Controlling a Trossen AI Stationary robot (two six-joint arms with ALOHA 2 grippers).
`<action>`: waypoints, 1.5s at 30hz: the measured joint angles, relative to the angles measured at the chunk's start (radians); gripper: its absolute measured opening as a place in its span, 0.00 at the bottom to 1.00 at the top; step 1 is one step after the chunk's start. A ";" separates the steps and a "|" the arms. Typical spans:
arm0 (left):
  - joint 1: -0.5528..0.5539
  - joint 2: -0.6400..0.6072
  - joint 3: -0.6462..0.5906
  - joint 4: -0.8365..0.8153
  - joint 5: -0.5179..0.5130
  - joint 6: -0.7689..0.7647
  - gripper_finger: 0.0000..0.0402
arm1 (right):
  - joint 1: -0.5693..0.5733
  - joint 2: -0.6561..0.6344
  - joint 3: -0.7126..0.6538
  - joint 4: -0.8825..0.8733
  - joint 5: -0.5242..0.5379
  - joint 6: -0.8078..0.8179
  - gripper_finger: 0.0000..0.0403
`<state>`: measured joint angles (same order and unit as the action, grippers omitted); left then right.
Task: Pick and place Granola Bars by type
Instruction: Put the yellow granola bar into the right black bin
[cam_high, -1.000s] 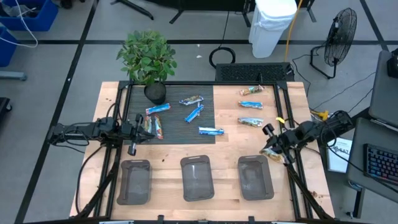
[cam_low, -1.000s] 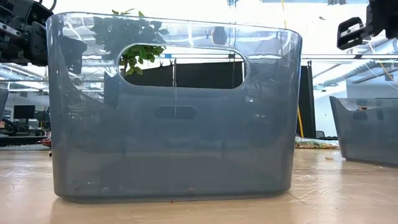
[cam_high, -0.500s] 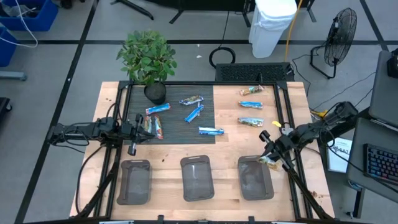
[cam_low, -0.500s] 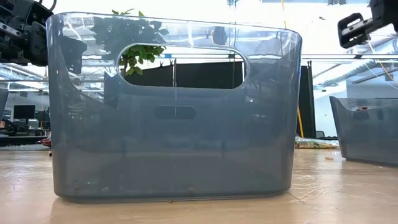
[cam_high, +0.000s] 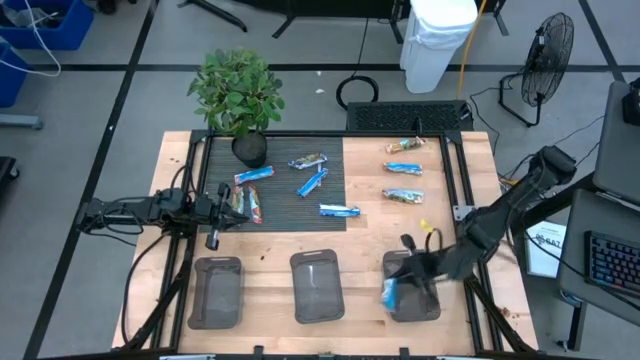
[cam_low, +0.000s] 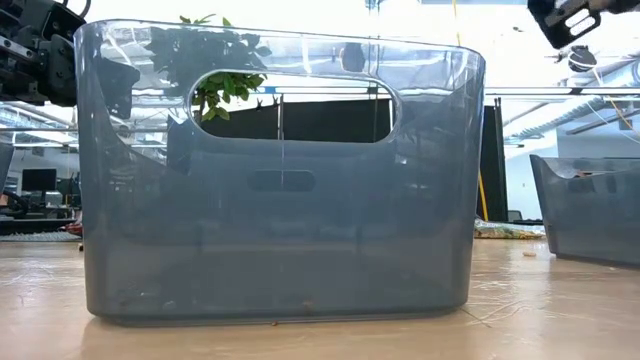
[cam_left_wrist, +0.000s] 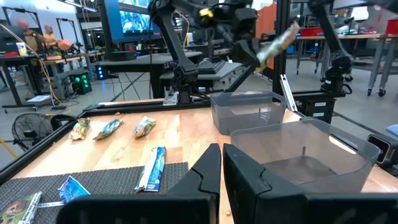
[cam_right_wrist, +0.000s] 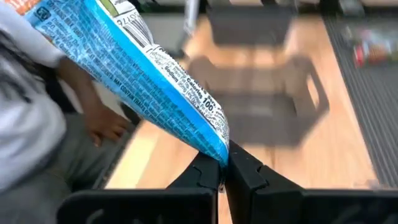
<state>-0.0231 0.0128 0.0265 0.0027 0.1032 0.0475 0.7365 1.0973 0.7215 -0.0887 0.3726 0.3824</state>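
Observation:
My right gripper (cam_high: 402, 284) is shut on a blue-and-white granola bar (cam_high: 390, 293) above the right clear bin (cam_high: 425, 300). The left wrist view shows that bar (cam_left_wrist: 277, 40) tilted in the air over the bin (cam_left_wrist: 249, 113). My left gripper (cam_high: 225, 205) waits shut at the table's left, beside two red multicoloured bars (cam_high: 247, 203). Several blue bars (cam_high: 312, 182) lie flat on the black mat (cam_high: 275, 215). Three more bars (cam_high: 404, 169) lie on the bare wood at the far right. My right gripper pinches the blue-and-white bar by one end (cam_right_wrist: 219, 151) between its two fingers (cam_right_wrist: 245, 171). The rest of the wrapper (cam_right_wrist: 124, 56) sticks out past the fingertips. The bar is lifted clear and tilted above the right bin.
The middle bin (cam_high: 317, 285) and the left bin (cam_high: 216, 290) stand in a row along the near edge; the middle bin (cam_low: 280, 170) fills the low view. A potted plant (cam_high: 238, 95) stands at the mat's far left corner. A black frame rail (cam_high: 458, 175) borders the right side.
My right arm has swung from the table's right edge toward the near edge and leftward, carrying the bar over the right bin. The gripper has stayed shut on the bar. In the low view it has risen toward the top of the picture.

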 joint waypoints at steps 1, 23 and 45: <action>0.000 0.000 0.000 -0.001 0.000 0.000 0.06 | 0.006 0.034 0.030 -0.044 0.012 0.051 0.00; 0.000 0.000 0.000 0.000 0.000 0.000 0.06 | 0.024 0.172 0.137 -0.851 -0.210 1.091 0.00; 0.000 0.000 0.000 0.001 0.000 0.000 0.06 | 0.023 0.333 0.137 -0.749 -0.195 1.049 0.00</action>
<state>-0.0231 0.0130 0.0265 0.0032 0.1032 0.0475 0.7593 1.4300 0.8581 -0.8381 0.1774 1.4309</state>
